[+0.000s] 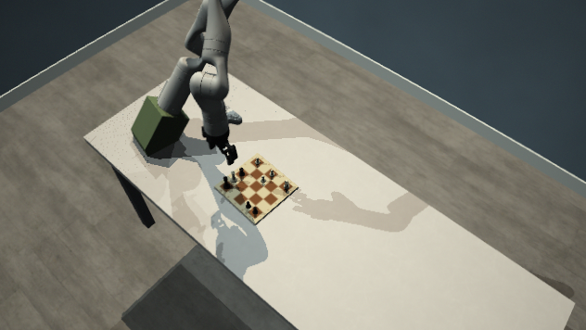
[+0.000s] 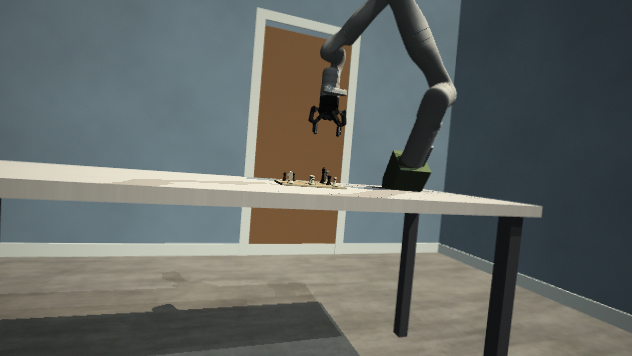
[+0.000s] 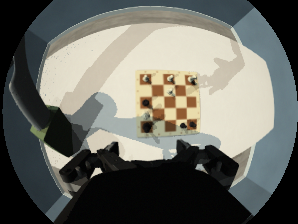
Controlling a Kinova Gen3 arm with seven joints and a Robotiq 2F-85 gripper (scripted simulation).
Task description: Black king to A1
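Note:
The small chessboard [image 1: 256, 187] lies on the pale table near the arm's base; it also shows in the side view [image 2: 310, 184] and the wrist view [image 3: 169, 103]. The black king [image 1: 226, 183] is the tallest dark piece. It stands upright on the board's corner square nearest the arm, and shows in the side view [image 2: 324, 175] and the wrist view [image 3: 147, 123]. My gripper [image 1: 230, 155] [image 2: 327, 127] hangs open and empty, high above that side of the board. Its fingers frame the bottom of the wrist view [image 3: 149, 157]. The edge letters are too small to read.
Several other black and white pieces stand on the board, such as a white piece [image 1: 257, 161] at the far corner and black pieces [image 1: 254, 210] at the near corner. The arm's green base block [image 1: 159, 124] sits on the table behind the board.

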